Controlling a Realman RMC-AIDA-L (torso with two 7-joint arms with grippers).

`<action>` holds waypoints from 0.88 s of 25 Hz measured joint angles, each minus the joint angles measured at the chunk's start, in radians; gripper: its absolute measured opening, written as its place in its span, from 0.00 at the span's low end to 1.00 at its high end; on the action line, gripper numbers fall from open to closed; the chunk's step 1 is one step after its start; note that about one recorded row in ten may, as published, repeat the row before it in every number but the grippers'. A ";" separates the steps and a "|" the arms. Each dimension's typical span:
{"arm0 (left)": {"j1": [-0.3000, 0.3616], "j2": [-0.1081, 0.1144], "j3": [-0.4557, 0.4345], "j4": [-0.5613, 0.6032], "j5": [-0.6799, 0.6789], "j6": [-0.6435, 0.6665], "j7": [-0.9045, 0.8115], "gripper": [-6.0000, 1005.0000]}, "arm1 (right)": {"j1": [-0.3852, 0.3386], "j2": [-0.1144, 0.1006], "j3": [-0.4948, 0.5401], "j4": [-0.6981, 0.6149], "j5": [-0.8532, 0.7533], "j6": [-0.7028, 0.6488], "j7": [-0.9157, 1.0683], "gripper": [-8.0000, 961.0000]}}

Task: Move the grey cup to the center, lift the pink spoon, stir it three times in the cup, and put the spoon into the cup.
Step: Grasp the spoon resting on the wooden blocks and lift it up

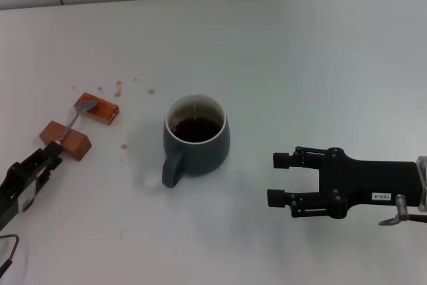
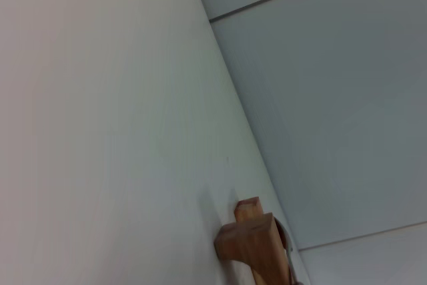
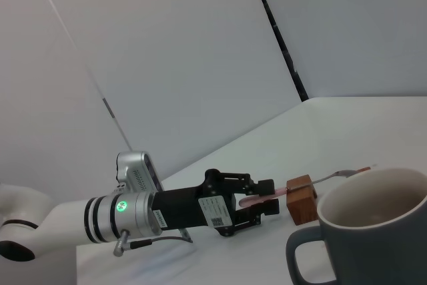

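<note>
Jaws of the left gripper (image 1: 55,155) stand part open around the pink spoon (image 1: 75,119) handle; right gripper (image 1: 280,179) spread, near the grey cup (image 1: 195,140) on the white table (image 1: 300,65).

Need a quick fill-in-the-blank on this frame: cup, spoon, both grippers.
1. The grey cup holds dark brown ____.
2. The pink spoon rests across two wooden ____.
3. The left gripper sits at the spoon's ____ end.
4. The right gripper stands apart from the cup with its fingers ____.

Missing words: liquid; blocks; handle; open
</note>
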 joint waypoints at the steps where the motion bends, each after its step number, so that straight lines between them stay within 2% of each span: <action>1: 0.000 0.000 0.000 0.000 0.000 0.000 0.000 0.34 | 0.000 0.000 0.000 0.000 0.000 0.000 0.000 0.85; 22: -0.002 -0.001 -0.002 -0.011 -0.007 0.000 0.002 0.33 | 0.000 0.000 -0.003 -0.001 0.000 0.002 0.002 0.85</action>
